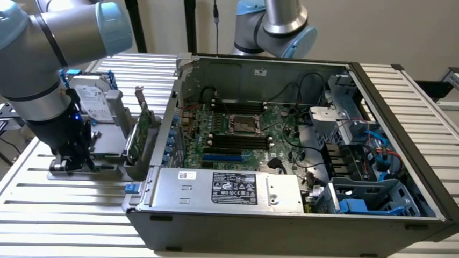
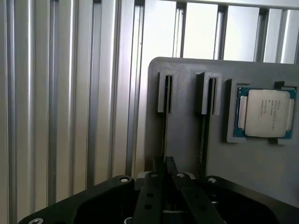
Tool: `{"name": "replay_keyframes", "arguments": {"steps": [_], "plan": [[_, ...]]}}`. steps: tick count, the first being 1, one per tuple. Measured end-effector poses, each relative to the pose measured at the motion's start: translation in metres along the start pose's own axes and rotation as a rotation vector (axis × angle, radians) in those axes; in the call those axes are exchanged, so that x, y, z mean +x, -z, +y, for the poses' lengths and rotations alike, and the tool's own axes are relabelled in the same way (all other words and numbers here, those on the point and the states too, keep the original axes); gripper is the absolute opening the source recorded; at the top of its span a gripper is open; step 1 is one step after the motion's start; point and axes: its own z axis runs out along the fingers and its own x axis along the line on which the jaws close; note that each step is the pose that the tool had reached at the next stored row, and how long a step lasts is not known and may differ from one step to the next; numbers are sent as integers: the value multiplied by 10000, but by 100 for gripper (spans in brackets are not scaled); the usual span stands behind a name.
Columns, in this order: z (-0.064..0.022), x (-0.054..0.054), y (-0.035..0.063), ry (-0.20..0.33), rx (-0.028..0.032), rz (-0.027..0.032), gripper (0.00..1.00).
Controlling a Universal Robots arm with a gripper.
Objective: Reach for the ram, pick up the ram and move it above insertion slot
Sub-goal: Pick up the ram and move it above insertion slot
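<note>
Pinching the ram [image 2: 165, 126], the tool [image 2: 164, 171] is nearly closed on its upper edge. It stands edge-up in the grey holder's [image 2: 243, 168] slot farther from the CPU [image 2: 266, 113]. Likely light, stiff, fragile; mid-length edge grip suits.

Holder [image 1: 107, 171]: gripper [image 2: 166, 162] hemmed by upright hard drive [image 1: 93, 99] and expansion card [image 1: 145, 126].
Case wall [image 1: 174, 102]: barrier between holder and motherboard [image 1: 240, 126].
Above motherboard: open.
Exterior view's right: cables [image 1: 305, 158], drive cage [image 1: 344, 107] crowd.
Second arm [image 1: 280, 27]: stands behind case.
Table [image 1: 64, 215] beside holder: free passage.
</note>
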Motion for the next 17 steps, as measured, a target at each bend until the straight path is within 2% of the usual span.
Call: {"name": "replay_keyframes", "arguments": {"steps": [3, 9, 17], "plan": [[0, 0, 102, 0, -21, 0, 13], [-13, 1, 372, 1, -54, -2, 13], [-85, 4, 737, 1, -65, -3, 13]]}}
